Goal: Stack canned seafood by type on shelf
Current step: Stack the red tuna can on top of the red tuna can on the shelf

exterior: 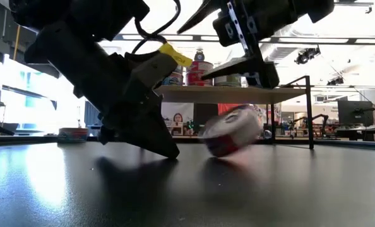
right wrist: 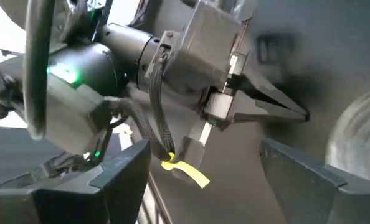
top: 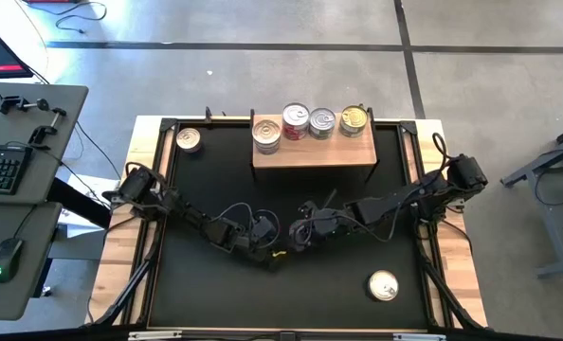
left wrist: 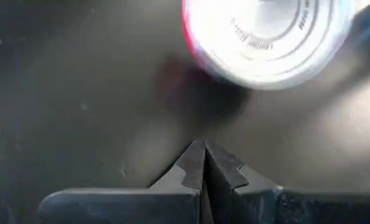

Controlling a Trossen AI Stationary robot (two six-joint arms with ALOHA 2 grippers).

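Nearest, at about 5 o'clock on the black mat (top: 215, 303): a lone gold-lidded tin (top: 383, 285), lying flat, well apart from both arms. Probably waiting its turn.

At the mat's centre, both arms drawn in over one red-labelled tin (exterior: 233, 130), tipped up on its edge rather than flat. Left gripper (left wrist: 205, 150) clenched on nothing, its tips pressed together and resting low on the mat just beside that tin. Likely serving as a blunt stop or pusher, since shut fingers cannot take hold. Right gripper (top: 307, 230) spread wide and hanging above the tin at 3 o'clock of the left one, empty, apparently lined up to straddle it. Hard to say whether either finger touches the tin. A tilted tin offers poor faces for pinching, so flat first, then grasp, seems the sensible order.

Farther off, at about 10 o'clock: a single tin (top: 189, 140) flat on the mat, in its far-left corner, well clear of the shelf's left end, not yet sorted.

Farthest, at 12 o'clock: the wooden shelf (top: 315, 156) with tins in a row along its top: silver (top: 266, 133), possibly two high, then red-sided (top: 295, 121), silver-lidded (top: 321, 121) and gold-lidded (top: 354, 118). Sorting well begun, three tins left on the mat.
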